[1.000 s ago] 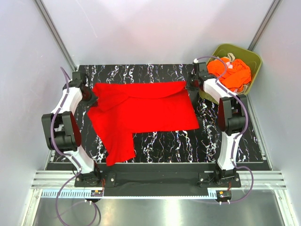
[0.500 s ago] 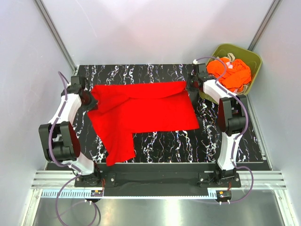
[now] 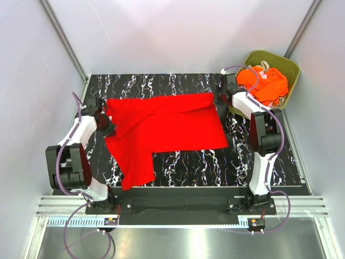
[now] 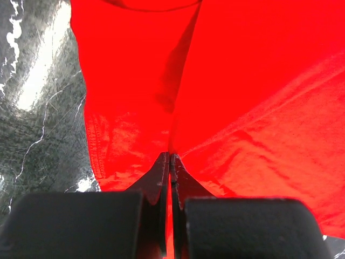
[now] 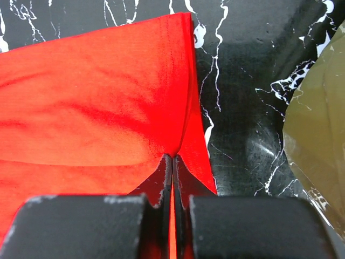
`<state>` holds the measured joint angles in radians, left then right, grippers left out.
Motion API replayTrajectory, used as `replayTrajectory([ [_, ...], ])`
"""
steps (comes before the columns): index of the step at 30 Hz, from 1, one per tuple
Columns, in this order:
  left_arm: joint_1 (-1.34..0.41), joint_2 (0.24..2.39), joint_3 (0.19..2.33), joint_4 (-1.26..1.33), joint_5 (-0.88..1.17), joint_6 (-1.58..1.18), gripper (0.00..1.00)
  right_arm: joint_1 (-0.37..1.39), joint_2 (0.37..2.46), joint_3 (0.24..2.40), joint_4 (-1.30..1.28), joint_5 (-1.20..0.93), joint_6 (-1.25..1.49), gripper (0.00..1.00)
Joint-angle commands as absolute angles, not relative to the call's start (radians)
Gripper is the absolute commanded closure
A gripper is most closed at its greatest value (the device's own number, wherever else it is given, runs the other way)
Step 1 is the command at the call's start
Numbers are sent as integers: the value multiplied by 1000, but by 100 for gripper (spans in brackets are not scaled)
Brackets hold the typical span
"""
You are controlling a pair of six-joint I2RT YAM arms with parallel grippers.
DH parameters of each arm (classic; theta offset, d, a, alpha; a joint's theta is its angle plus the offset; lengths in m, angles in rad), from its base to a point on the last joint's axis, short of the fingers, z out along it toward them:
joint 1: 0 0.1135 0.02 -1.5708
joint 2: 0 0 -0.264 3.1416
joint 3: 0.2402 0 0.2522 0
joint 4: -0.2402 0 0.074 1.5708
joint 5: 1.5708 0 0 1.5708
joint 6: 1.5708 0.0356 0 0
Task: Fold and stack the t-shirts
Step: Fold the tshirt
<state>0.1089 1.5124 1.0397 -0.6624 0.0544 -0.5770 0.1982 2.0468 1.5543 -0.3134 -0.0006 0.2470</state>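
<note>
A plain bright red t-shirt [image 3: 161, 127] lies spread on the black marbled table, one part hanging toward the near edge. My left gripper [image 3: 107, 125] is shut on the shirt's left edge; the left wrist view shows the cloth [image 4: 237, 97] pinched between the closed fingers [image 4: 171, 156]. My right gripper [image 3: 218, 97] is shut on the shirt's far right corner, seen in the right wrist view [image 5: 97, 97] with the fingers [image 5: 172, 157] closed on the hem. Orange t-shirts [image 3: 264, 82] lie heaped in the bin.
An olive-green plastic bin [image 3: 288, 70] stands at the far right corner, its wall also in the right wrist view [image 5: 318, 151]. The black marbled table [image 3: 188, 167] has bare surface at the front right. White walls enclose the cell on three sides.
My left gripper has moved toward the near side and slightly right, pulling the shirt's left edge with it. The right gripper has stayed in place.
</note>
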Motion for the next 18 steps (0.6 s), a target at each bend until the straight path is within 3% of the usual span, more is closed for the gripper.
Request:
replayTrajectory([
  [1,109,1465,1032,-621,55,-578,100,181,2008,1552,-339,87,242,100],
  [18,101,1411,1049,-650,65,-575,100,181,2039,1621,-388,129,216,100],
])
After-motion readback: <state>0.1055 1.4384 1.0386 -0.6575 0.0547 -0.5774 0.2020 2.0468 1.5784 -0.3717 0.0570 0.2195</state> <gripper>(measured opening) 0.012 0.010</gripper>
